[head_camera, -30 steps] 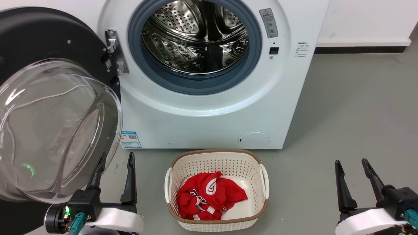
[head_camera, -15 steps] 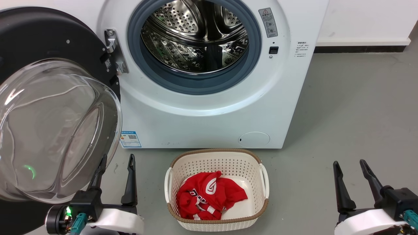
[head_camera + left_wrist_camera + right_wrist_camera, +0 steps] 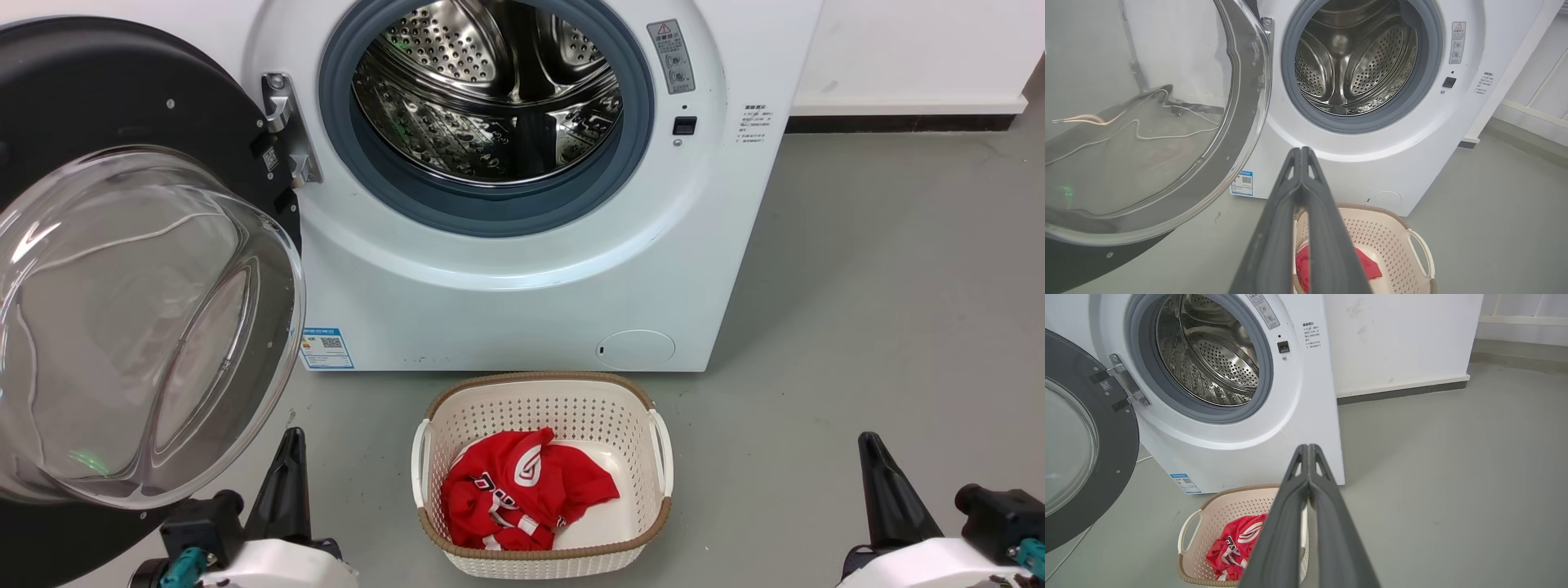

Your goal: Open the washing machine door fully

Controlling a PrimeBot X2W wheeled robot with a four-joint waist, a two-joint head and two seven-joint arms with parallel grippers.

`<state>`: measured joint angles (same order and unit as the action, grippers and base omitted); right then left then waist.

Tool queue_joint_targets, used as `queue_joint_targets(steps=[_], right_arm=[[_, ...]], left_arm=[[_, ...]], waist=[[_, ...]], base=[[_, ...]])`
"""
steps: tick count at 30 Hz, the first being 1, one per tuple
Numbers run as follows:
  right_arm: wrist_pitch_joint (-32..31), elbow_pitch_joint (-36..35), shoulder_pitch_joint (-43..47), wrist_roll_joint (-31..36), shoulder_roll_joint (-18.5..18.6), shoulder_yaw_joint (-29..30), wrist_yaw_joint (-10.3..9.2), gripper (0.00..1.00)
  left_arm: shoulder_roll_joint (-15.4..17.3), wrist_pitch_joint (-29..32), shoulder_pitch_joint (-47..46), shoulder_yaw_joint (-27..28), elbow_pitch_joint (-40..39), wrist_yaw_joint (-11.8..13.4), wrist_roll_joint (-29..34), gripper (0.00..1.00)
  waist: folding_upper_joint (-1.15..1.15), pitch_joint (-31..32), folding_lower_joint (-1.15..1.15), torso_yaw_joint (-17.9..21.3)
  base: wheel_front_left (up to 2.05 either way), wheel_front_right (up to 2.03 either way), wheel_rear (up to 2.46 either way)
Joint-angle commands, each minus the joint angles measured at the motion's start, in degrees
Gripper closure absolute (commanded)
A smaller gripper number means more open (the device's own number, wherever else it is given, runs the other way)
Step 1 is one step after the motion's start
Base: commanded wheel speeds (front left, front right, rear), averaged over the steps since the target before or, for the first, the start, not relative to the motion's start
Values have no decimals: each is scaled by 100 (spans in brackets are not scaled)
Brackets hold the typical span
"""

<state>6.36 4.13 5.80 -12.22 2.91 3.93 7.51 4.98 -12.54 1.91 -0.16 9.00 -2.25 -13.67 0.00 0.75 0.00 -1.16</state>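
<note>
The washing machine door point(image 3: 98, 106) stands swung wide to the left on its metal hinge point(image 3: 282, 122), its clear glass bowl point(image 3: 139, 327) bulging towards me. The white washing machine point(image 3: 522, 286) shows its grey rubber ring and bare steel drum point(image 3: 490, 90). My left gripper point(image 3: 290, 441) is low at the bottom left, shut on nothing, just right of and below the door's rim. My right gripper point(image 3: 868, 441) is low at the bottom right, shut and far from the door. In the left wrist view the fingertips point(image 3: 1301, 152) meet beside the door point(image 3: 1241, 134). In the right wrist view the fingertips point(image 3: 1308, 448) meet before the machine point(image 3: 1229, 449).
A cream laundry basket point(image 3: 543, 392) holding a red garment point(image 3: 522, 490) sits on the grey floor in front of the machine, between my arms. A small round white filter cap point(image 3: 635, 349) is low on the machine's front. Open floor stretches to the right, up to a white wall point(image 3: 898, 49).
Both grippers have gone from open to shut and have dropped lower in the head view. The door and the basket have not moved.
</note>
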Motion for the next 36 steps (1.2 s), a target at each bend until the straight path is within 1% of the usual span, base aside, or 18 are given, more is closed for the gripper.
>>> queue_joint_targets(steps=[1,12,23,24,36], right_arm=[[-38,-54,-173,-236,7,12,0,100],[-221,100,-344,-1432,16,41,-1,100],[-386,237,-482,-2479,21,68,-1,100],[-426,271,-522,-2742,22,75,-1,100],[-577,402,-666,-3716,25,104,-1,100]], left_arm=[[13,48,-185,33,-68,-26,-224,100],[-21,307,-267,108,-11,-104,-1396,100],[-51,556,-358,193,64,-173,-2420,100],[-59,620,-386,214,82,-190,-2675,100],[-86,857,-471,303,159,-254,-3631,100]], waist=[[0,-1,0,2],[0,-10,0,12],[0,-18,0,23],[0,-21,0,26],[0,-30,0,38]], base=[[0,0,0],[0,0,0],[0,0,0],[0,0,0],[0,0,0]])
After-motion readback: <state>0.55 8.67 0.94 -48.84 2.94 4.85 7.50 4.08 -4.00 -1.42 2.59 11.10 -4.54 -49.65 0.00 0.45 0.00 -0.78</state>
